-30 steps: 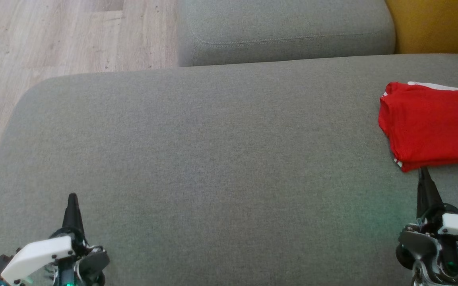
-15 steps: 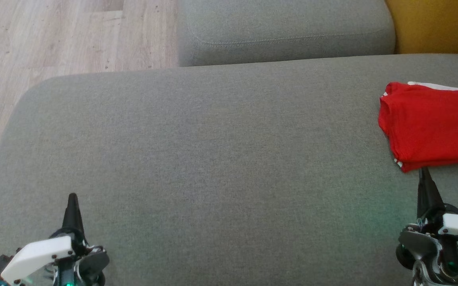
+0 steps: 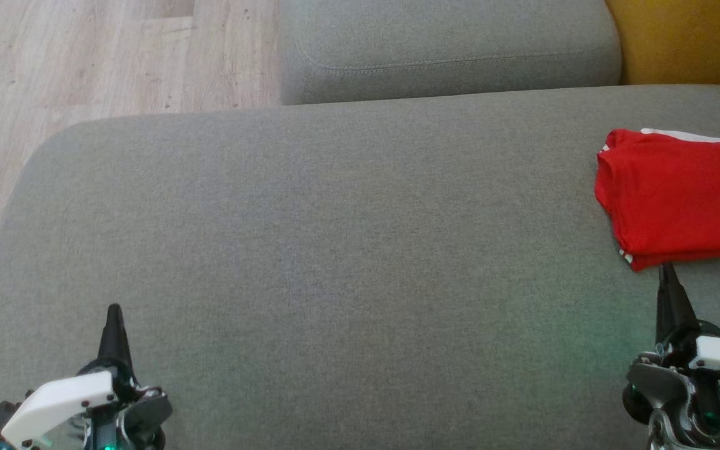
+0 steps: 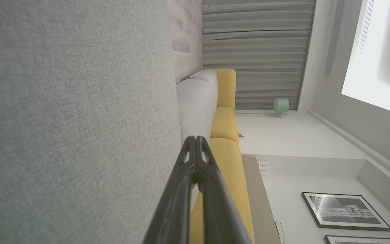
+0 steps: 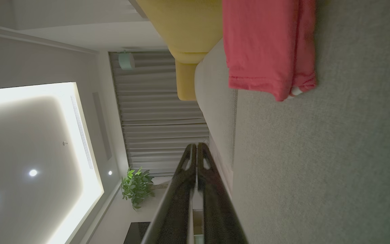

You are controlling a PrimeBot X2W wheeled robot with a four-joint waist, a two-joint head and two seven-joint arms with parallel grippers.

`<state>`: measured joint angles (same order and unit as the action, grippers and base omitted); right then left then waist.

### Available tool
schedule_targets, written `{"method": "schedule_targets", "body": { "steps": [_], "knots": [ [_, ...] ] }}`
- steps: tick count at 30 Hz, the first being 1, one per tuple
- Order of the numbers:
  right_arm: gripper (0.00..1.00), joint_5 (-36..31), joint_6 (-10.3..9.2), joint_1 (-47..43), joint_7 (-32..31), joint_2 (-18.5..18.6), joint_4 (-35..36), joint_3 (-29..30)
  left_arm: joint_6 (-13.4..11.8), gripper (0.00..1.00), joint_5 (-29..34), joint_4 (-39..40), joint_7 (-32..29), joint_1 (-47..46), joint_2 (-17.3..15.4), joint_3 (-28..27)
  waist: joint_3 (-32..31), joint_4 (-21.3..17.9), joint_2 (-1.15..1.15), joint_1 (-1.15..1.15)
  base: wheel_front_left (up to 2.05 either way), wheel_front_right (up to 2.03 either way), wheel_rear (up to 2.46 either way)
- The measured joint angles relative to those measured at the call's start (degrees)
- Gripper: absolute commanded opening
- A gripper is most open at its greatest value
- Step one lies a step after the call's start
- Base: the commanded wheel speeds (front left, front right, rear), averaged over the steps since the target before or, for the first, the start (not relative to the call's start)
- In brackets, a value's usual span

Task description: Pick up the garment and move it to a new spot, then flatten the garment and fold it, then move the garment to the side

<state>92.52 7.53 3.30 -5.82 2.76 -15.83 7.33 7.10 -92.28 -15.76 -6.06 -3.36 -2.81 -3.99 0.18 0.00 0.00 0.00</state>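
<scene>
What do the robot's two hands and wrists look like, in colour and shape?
The left hand and the right hand each have two long, dark, tapering fingers with small cut-outs near the tips. Behind them sits a white cover plate on grey and black parts, with small green lights.

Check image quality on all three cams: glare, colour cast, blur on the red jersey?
Head view: even light, red jersey crisp but cropped at the right edge, faint green glow on the grey sofa seat near the right end effector. Left wrist view: lit ceiling panel blown out. Right wrist view: dim, jersey looks pinkish and soft, ceiling panel glares.
</scene>
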Motion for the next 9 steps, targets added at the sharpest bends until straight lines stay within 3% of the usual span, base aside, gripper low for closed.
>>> {"method": "schedule_targets", "body": {
  "steps": [9],
  "knots": [
    [0.0,0.0,0.0,0.0,0.0,0.0,0.0,0.0,0.0,0.0,0.0,0.0,0.0,0.0,0.0,0.0,0.0,0.0,0.0,0.0,0.0,0.0,0.0]
  ]
}}
